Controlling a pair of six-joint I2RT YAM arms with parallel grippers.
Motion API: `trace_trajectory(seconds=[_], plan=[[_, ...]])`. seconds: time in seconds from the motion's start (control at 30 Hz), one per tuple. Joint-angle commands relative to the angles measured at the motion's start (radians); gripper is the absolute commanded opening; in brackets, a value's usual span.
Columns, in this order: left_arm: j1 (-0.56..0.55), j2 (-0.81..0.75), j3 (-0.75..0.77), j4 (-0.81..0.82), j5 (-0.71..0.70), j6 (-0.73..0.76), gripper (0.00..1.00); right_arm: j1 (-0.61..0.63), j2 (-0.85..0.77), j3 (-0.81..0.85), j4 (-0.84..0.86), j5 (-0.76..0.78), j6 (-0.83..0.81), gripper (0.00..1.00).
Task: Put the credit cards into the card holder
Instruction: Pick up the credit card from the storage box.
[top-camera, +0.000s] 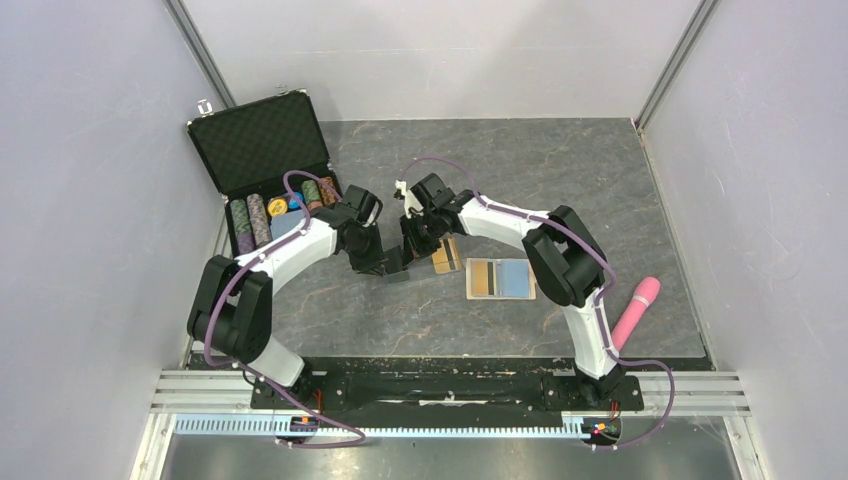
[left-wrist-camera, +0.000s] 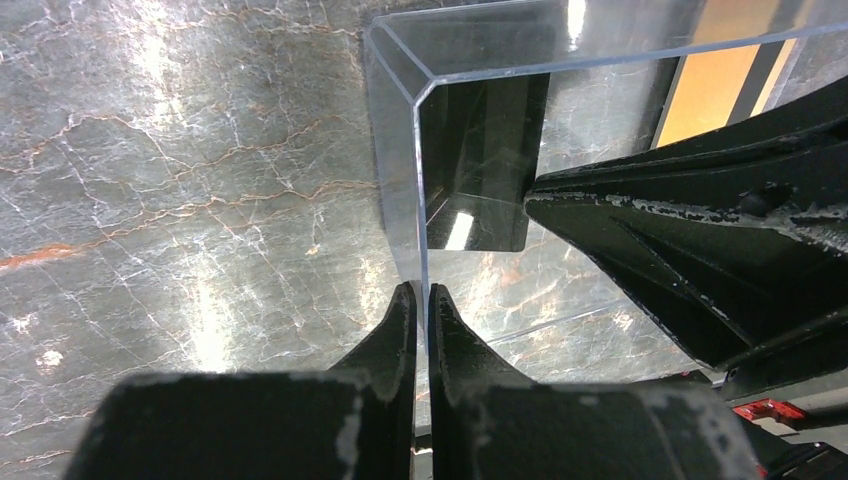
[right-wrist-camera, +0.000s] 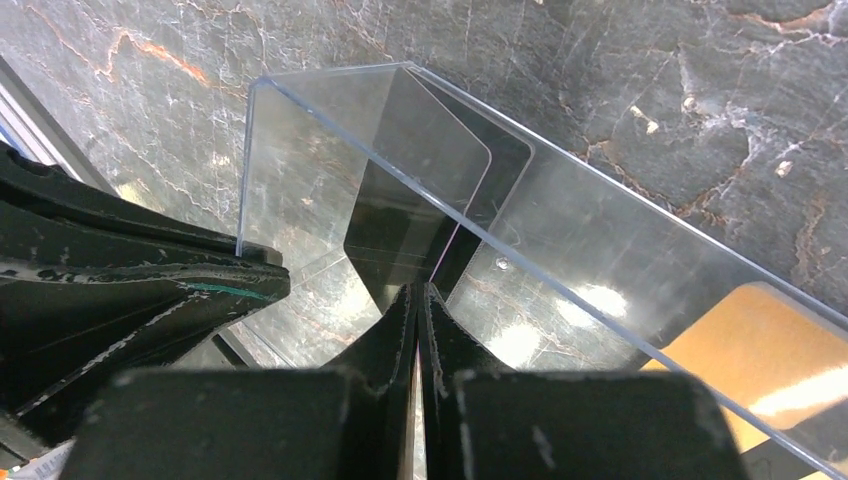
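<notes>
My left gripper (left-wrist-camera: 422, 290) is shut on the edge of a clear plastic sleeve (left-wrist-camera: 400, 130), holding it above the table. The black card (left-wrist-camera: 480, 160) sits inside the sleeve. My right gripper (right-wrist-camera: 420, 288) is shut on the black card (right-wrist-camera: 395, 235) at the sleeve's (right-wrist-camera: 300, 170) open side. In the top view both grippers, left (top-camera: 390, 262) and right (top-camera: 418, 238), meet at the table's middle. The gold-orange card (top-camera: 446, 255) lies flat just right of them. The tan card holder (top-camera: 512, 280) lies open, blue lining up, right of the gold card.
An open black foam-lined case (top-camera: 262, 140) with poker chips (top-camera: 258, 218) stands at the back left. A pink cylinder (top-camera: 637, 310) lies at the right edge. Grey walls enclose the marble table (top-camera: 560, 170).
</notes>
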Motion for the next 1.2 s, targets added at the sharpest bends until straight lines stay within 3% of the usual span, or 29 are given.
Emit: trace_trajectory(seconds=[0.0,0.17,0.43,0.63,0.8,0.97,1.17], plan=[[-0.023,0.032,0.018,0.039,0.014,0.044,0.02,0.014,-0.068,-0.014,0.078,-0.068,0.026,0.00],[-0.024,0.034,0.018,0.039,0.014,0.044,0.02,0.014,-0.065,-0.070,0.191,-0.139,0.102,0.06],[-0.024,0.036,0.020,0.039,0.016,0.046,0.02,0.013,-0.049,-0.089,0.210,-0.139,0.115,0.09],[-0.025,0.035,0.019,0.039,0.019,0.047,0.02,0.012,-0.029,-0.081,0.163,-0.105,0.078,0.22],[-0.025,0.039,0.022,0.034,0.019,0.051,0.02,0.012,-0.015,-0.053,0.128,-0.087,0.054,0.27],[-0.026,0.049,0.030,0.034,0.026,0.054,0.02,0.012,-0.018,-0.044,0.099,-0.051,0.026,0.42],[-0.027,0.050,0.032,0.031,0.024,0.060,0.02,0.010,0.001,-0.089,0.225,-0.166,0.107,0.32]])
